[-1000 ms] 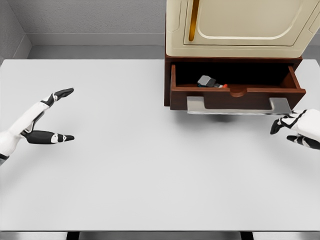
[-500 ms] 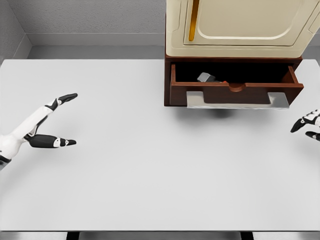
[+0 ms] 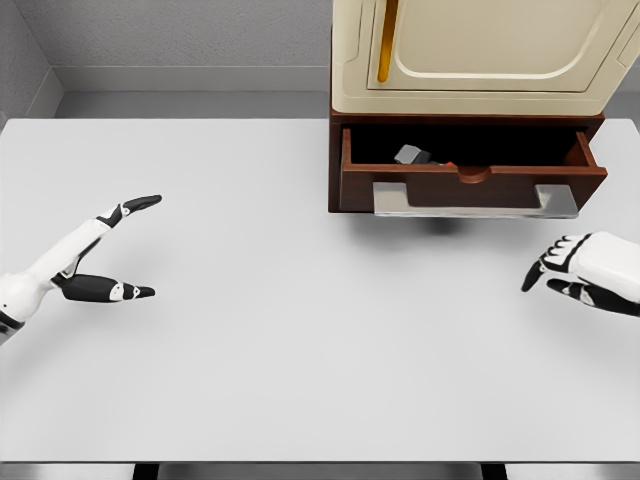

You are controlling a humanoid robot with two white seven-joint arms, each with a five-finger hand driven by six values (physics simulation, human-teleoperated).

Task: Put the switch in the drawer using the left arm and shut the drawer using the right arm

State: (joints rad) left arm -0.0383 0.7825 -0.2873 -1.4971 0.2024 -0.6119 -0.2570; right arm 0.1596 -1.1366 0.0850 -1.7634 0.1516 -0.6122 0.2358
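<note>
The drawer [image 3: 470, 188] looks like dark reddish-brown wood with a smooth, faintly satin finish, and its handle [image 3: 476, 199] reads as brushed grey metal. The cabinet [image 3: 480, 55] above is cream, smooth and slightly glossy (plastic or enamel, hard to tell), with an amber strip. The table [image 3: 300, 340] is matt white and even. Both hands appear to be smooth white and black plastic.

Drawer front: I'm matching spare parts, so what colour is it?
The drawer front is dark reddish-brown wood, with a grey metal handle; the head view shows it.
</note>
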